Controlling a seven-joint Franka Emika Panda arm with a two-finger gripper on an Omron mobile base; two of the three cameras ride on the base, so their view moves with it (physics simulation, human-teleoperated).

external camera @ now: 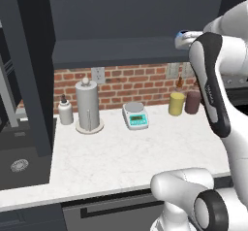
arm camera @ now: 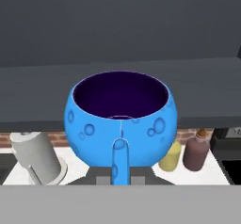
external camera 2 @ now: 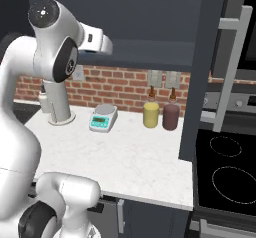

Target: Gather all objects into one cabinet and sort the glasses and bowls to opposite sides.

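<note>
My gripper is shut on the handle of a small round bright blue mug with a dark inside. The handle runs up the mug's near wall. The mug hangs upright in front of the dark grey cabinet's shelf, about level with its front edge. From the left base view a sliver of the blue mug peeks out behind my raised arm, at the right end of the shelf. The cabinet stands open, its tall door with the long grey bar handle swung out to the right. The glasses are out of view.
On the white counter below stand a paper towel holder, a small white bottle, a kitchen scale, a yellow bottle and a brown bottle. The other cabinet door hangs at left. A stove lies right.
</note>
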